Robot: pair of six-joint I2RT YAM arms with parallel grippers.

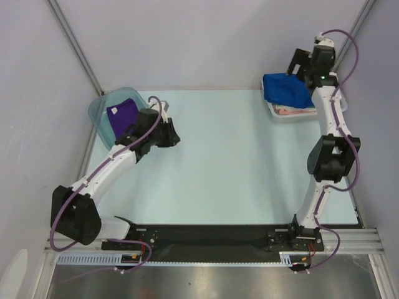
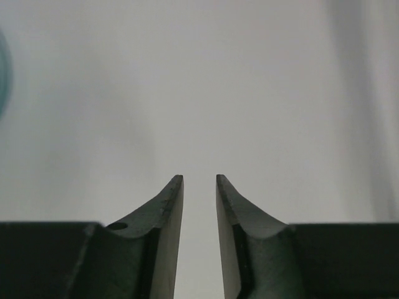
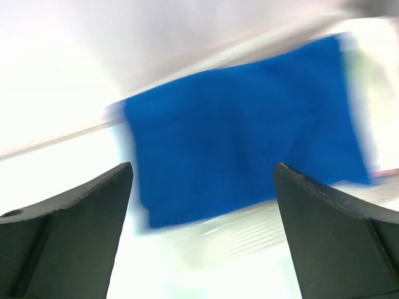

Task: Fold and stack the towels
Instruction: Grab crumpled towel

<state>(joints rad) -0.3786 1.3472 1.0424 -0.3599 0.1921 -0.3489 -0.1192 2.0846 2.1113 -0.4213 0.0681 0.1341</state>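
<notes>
The royal blue towel (image 1: 285, 89) lies folded on a white tray (image 1: 293, 116) at the back right. In the blurred right wrist view the blue towel (image 3: 243, 124) fills the middle. My right gripper (image 1: 295, 66) hangs over its far side, wide open and empty (image 3: 202, 168). The dark purple towel (image 1: 121, 114) lies inside a translucent teal bin (image 1: 100, 115) at the back left. My left gripper (image 1: 176, 138) is just right of the bin, above the table, its jaws a narrow gap apart and empty (image 2: 199, 180). The green towel is not in view.
A pinkish item (image 1: 294, 111) shows in the tray under the blue towel's near edge. Grey walls close in the left, back and right. The pale table surface (image 1: 230, 156) lies between the arms. The black base rail (image 1: 212, 240) runs along the near edge.
</notes>
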